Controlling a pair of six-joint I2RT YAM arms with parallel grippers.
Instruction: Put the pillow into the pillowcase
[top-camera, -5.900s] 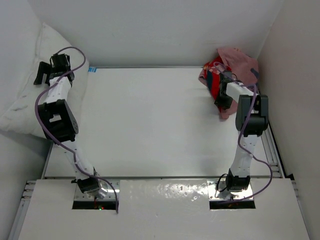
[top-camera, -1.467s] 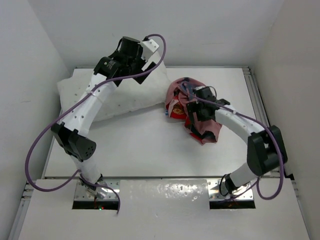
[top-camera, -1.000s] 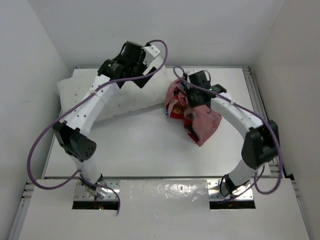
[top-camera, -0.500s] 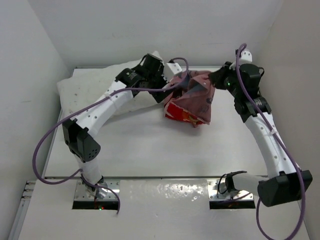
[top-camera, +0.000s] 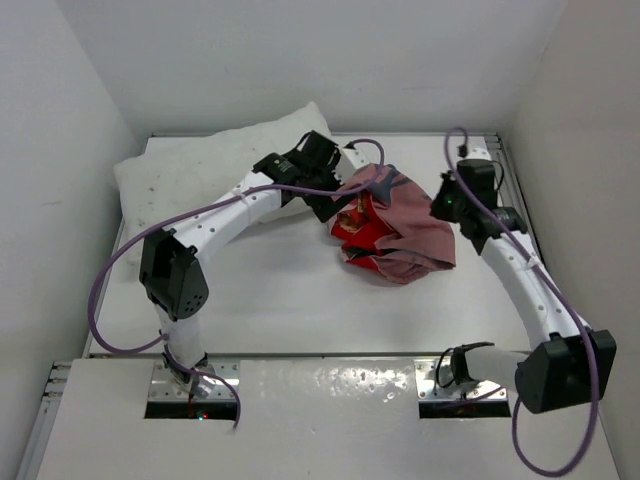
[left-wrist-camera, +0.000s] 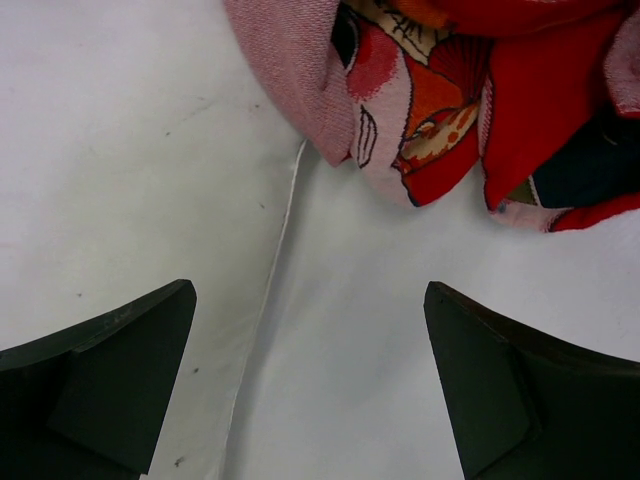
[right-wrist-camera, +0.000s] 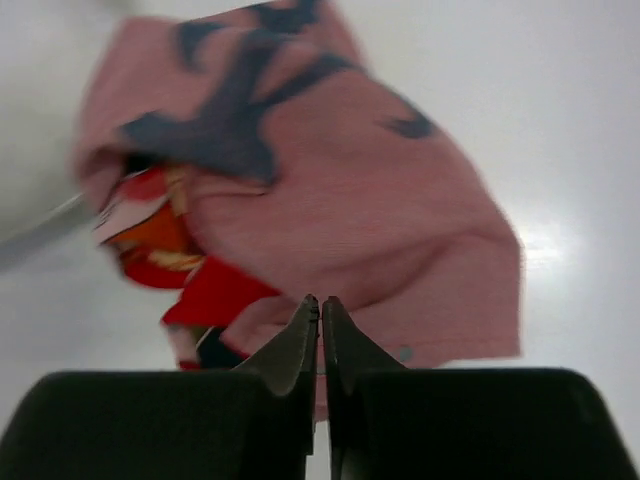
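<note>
White table (top-camera: 280, 295), white walls (top-camera: 320, 60); pillowcase (top-camera: 400, 235) crumpled centre.

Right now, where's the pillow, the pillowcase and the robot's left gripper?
the pillow (top-camera: 190, 172): top view, its plump white middle.
the pillowcase (top-camera: 415, 240): top view, its pale pink reverse side.
left gripper (left-wrist-camera: 308, 295): left wrist view, midway between its open fingertips.

The pillowcase (right-wrist-camera: 300, 190) is blurred across the right wrist view and cut off by the top edge of the left wrist view, while overhead the left arm (top-camera: 235, 203) covers the right end of the pillow (top-camera: 190, 170).
</note>
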